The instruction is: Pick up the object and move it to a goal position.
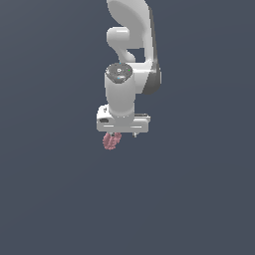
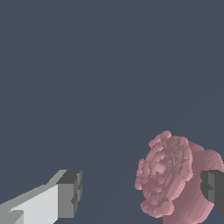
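**Pink cluster beside one finger, jaws spread**

The gripper [image 1: 123, 133] hangs below the white arm [image 1: 130, 45], jaws apart. The dusty-pink object [image 2: 168, 175] sits against one dark fingertip [image 2: 213, 189], well clear of the other, off-centre between them.

Around the dusty-pink cluster [image 1: 111, 141] the plain dark slate ground [image 1: 50, 199] runs unbroken on every side, so nothing bars a path toward the exterior view's left, its right, or below the cluster. The only bulk near it is the white arm [image 1: 130, 45] itself, stacked directly above the cluster and filling that approach. In the wrist view the cluster [image 2: 170, 175] sits hard against one dark fingertip pad [image 2: 213, 189], touching or nearly so, while the opposite pad [image 2: 70, 192] stands well apart from it, leaving an open stretch of bare ground between that pad and the cluster.
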### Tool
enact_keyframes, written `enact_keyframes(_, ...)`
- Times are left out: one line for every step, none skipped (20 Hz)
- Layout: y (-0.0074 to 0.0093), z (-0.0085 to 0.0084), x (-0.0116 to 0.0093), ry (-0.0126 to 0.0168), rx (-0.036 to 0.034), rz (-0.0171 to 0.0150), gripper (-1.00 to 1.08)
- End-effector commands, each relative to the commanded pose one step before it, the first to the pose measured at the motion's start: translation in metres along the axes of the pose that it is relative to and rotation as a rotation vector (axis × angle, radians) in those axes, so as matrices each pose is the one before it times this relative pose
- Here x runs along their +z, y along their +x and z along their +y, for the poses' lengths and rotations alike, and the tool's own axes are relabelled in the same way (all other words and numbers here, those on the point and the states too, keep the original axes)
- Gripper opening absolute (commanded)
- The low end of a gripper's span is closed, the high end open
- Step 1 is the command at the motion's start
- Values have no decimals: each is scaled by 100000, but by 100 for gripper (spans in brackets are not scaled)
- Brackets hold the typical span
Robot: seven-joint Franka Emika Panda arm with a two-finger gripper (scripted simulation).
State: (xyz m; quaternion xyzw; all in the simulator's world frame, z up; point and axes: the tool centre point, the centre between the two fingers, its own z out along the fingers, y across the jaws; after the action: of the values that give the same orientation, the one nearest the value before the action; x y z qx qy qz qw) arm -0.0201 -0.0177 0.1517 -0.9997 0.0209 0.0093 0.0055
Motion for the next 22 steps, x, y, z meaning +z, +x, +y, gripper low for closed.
enact_keyframes(-393, 675, 166, -125, 4897, 176, 100)
enact_keyframes(-178, 325, 78, -53, 2362, 90, 100)
enact_keyframes(-187, 354, 84, -54, 2549, 98, 100)
enact_keyframes(-194, 383, 89, -53, 2737, 108, 100)
enact_keyframes(-200, 414, 93, -52, 2930, 118, 100)
enact_keyframes(-204, 445, 98, -50, 3123, 128, 100)
enact_keyframes(-204, 471, 101, -46, 3271, 136, 100)
enact_keyframes(-186, 456, 96, -37, 3139, 132, 100)
enact_keyframes(-165, 433, 89, -30, 2954, 126, 100)
enact_keyframes(-147, 408, 82, -23, 2766, 119, 100)
enact_keyframes(-130, 382, 75, -17, 2577, 111, 100)
enact_keyframes(-114, 357, 69, -12, 2390, 104, 100)
enact_keyframes(-99, 330, 63, -8, 2200, 96, 100)
enact_keyframes(-86, 303, 57, -5, 2010, 88, 100)
enact_keyframes(-74, 276, 51, -2, 1821, 79, 100)
enact_keyframes(-63, 247, 45, 0, 1630, 71, 100)
enact_keyframes(-54, 219, 40, 1, 1439, 63, 100)
enact_keyframes(-45, 190, 34, 2, 1248, 54, 100)
enact_keyframes(-36, 162, 29, 2, 1058, 46, 100)
enact_keyframes(-29, 131, 24, 2, 862, 37, 100)
enact_keyframes(-22, 103, 18, 2, 672, 29, 100)
enact_keyframes(-15, 75, 13, 2, 483, 21, 100)
